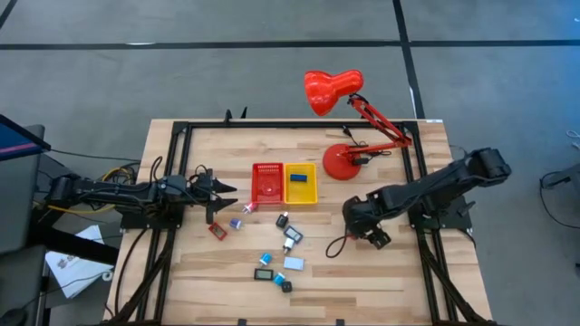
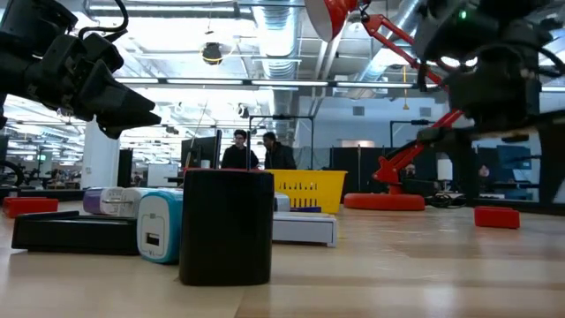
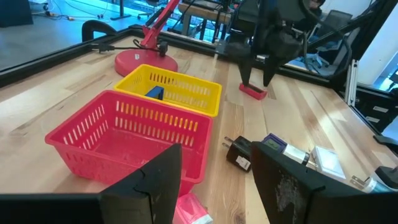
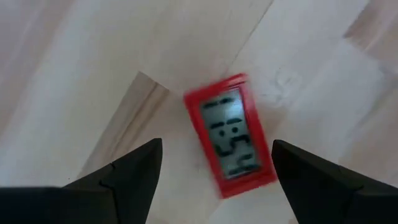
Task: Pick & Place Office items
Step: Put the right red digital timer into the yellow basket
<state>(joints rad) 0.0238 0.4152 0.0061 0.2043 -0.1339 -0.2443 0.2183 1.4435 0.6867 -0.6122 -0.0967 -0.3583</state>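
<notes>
The right pincer (image 4: 214, 171) hangs over the worktop (image 1: 381, 272) with its fingers spread wide and nothing between them, and a small red clock (image 4: 231, 134) with a grey display lies flat on the wood directly below, framed between the two fingertips. The clock lies askew to the line between the fingers, so a straight descent could catch a corner, twist it and push it sideways instead of gripping it; because it lies so flat, the tips would have to go almost to the wood, and too deep a drop would jam them on the boards. From above this pincer (image 1: 370, 228) sits at about 3 o'clock of the loose cluster of office items (image 1: 283, 246), well apart from them. The red bin (image 1: 266, 181) and yellow bin (image 1: 301, 182) stand side by side toward 11 o'clock from it, with the lamp's base (image 1: 344, 163) close by at 12, so a carry toward the bins could brush the lamp. The left pincer (image 1: 217, 195) waits, also wide apart, just beside the red bin at its 9 o'clock.
</notes>
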